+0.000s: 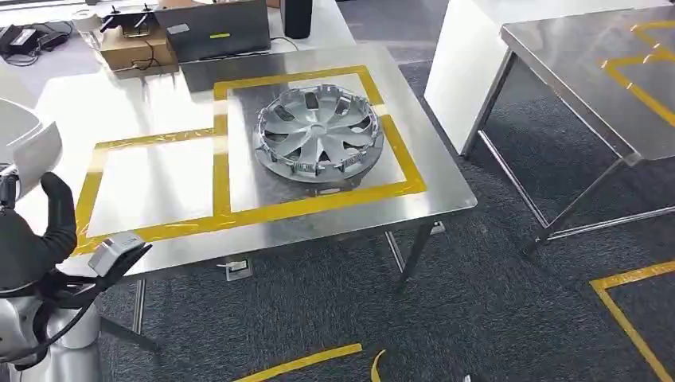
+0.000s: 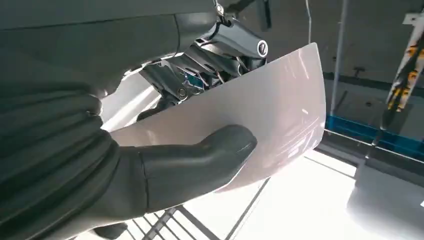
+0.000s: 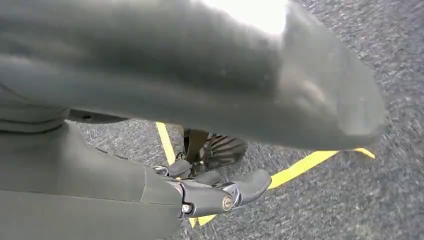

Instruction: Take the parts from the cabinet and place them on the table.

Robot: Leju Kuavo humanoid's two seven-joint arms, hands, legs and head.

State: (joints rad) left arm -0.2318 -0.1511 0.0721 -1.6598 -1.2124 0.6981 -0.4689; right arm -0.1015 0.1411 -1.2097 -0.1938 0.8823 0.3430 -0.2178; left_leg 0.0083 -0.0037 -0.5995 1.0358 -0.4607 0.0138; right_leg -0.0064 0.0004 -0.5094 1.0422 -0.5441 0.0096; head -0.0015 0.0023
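Left hand clamped on a white curved panel: thumb pressed across its glossy face, darker fingers behind its upper edge, as seen from the left wrist. Same hand in the head view at the lower left, black thumb raised, with the white panel rising just above it at the frame edge, near the left end of the steel table.

Right hand seen from its own wrist above dark carpet crossed by yellow tape; fingers curled inward with nothing between them, part of the view blocked by a blurred grey mass close to the lens.

On the table, inside the right-hand yellow-taped square, a silver wheel cover lying flat, well apart from the left hand. At the table's far edge, a dark laptop and a cardboard box. Off to the right, a second steel table.
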